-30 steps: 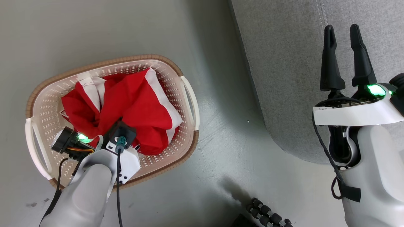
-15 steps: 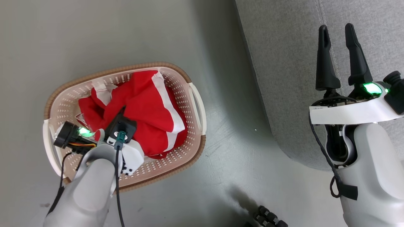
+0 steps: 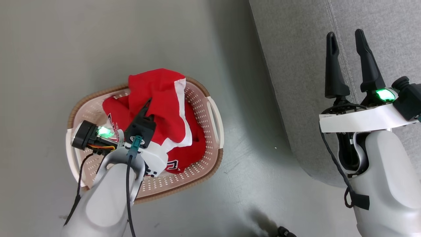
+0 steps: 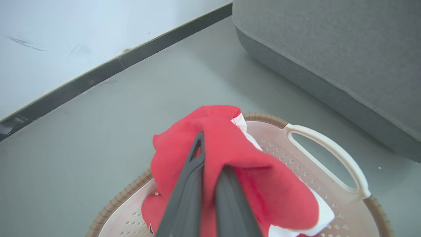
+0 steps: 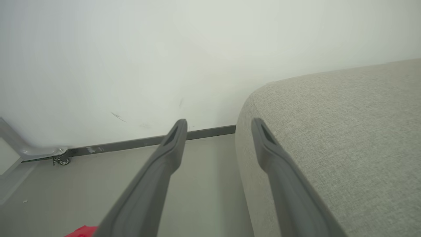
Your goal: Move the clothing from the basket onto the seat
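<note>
Left gripper [image 3: 148, 104] over the basket [image 3: 201, 110], jaws pinched tight on a fold of the red jersey [image 3: 164, 95]. That fold stands bunched above the basket rim, white panel on its right edge. The rest of it lies inside the basket, dark white-outlined lettering showing near the arm. Basket sits on the grey floor [image 3: 98, 49]. Right of the basket, across a strip of floor: the grey seat [image 3: 296, 82]. Right gripper [image 3: 344, 33] hovers over the seat's edge, fingers spread wide, nothing between them. Beyond the basket: pale wall [image 4: 49, 33], dark baseboard [image 4: 98, 74].
</note>
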